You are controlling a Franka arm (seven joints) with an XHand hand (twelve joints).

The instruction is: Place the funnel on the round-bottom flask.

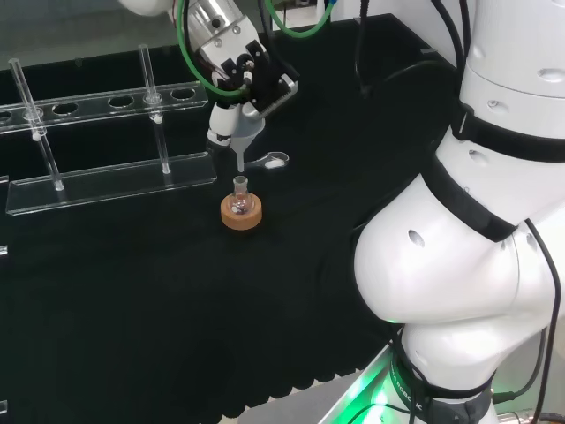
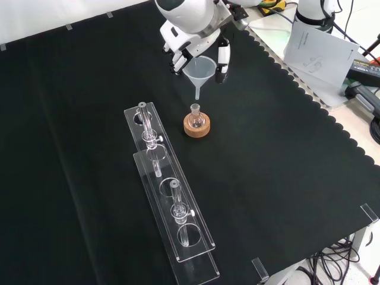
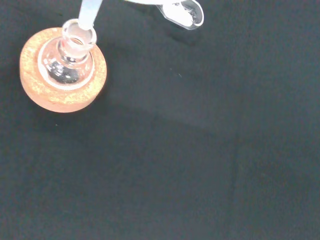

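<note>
A small clear round-bottom flask (image 1: 239,201) (image 2: 196,116) (image 3: 70,62) stands upright on a cork ring (image 1: 241,215) (image 2: 196,127) (image 3: 62,95) in the middle of the black cloth. Just above its neck hangs a clear funnel (image 1: 237,132) (image 2: 199,71), stem pointing down; the stem (image 3: 89,12) ends right over the flask's mouth. The black and white hand (image 1: 243,75) (image 2: 196,44) is shut on the funnel's cone, fingers on either side of it.
A long clear plastic rack (image 1: 106,181) (image 2: 169,196) with upright glass tubes lies beside the flask, left of it in the head and front views. A small clear piece (image 1: 269,160) (image 3: 184,11) shows up at the hand, by the funnel. Papers and cables sit off the cloth's scalloped edge (image 2: 320,53).
</note>
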